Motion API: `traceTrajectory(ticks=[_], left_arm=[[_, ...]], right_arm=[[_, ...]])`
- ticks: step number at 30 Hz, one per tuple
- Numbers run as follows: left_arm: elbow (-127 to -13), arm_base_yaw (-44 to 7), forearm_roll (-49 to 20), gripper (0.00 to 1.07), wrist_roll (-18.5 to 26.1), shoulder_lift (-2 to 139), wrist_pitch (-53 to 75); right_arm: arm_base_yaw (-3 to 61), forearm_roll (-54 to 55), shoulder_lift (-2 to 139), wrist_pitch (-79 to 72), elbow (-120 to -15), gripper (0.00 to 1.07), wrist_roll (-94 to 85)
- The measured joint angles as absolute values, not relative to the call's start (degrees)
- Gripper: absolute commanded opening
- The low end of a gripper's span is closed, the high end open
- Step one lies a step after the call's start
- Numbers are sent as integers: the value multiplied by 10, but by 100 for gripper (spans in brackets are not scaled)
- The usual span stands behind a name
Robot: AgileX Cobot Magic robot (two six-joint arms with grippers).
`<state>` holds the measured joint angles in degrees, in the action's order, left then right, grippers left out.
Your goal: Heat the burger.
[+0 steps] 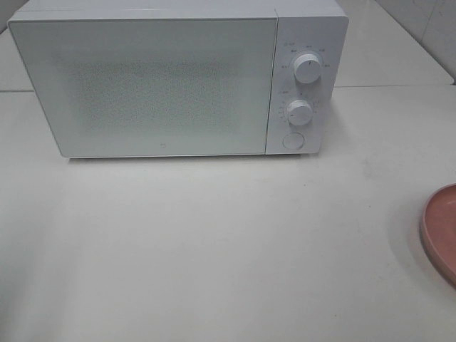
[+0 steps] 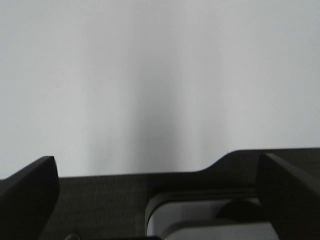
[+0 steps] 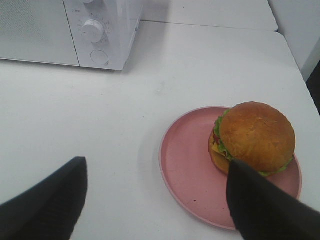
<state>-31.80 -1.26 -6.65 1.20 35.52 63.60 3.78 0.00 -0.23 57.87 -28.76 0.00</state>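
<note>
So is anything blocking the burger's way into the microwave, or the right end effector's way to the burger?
Yes: the microwave door is shut. Nothing visible lies between the open right end effector and the burger on its plate.

White table (image 1: 214, 249): microwave (image 1: 142, 85), pink plate (image 3: 195, 170).

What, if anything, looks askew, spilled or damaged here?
Nothing stands out. The microwave stands square on the table with its door shut. The burger sits upright and whole on the plate, toward one side of it. No spills or crumbs show. Both grippers are open and hold nothing.
</note>
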Motion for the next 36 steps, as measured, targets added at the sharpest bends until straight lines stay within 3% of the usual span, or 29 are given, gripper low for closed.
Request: traceTrajectory(ticks=[21, 24, 29, 36], left_arm=[[-299, -10, -54, 100, 12, 36, 621], [-299, -7, -54, 100, 12, 28, 621], [-299, 48, -54, 100, 12, -2, 621], [-299, 50, -54, 100, 12, -3, 621]], right_arm=[[38, 0, -2, 579, -288, 76, 0], [38, 0, -2, 579, -288, 76, 0], [38, 0, -2, 579, -288, 76, 0], [38, 0, -2, 579, -288, 76, 0]])
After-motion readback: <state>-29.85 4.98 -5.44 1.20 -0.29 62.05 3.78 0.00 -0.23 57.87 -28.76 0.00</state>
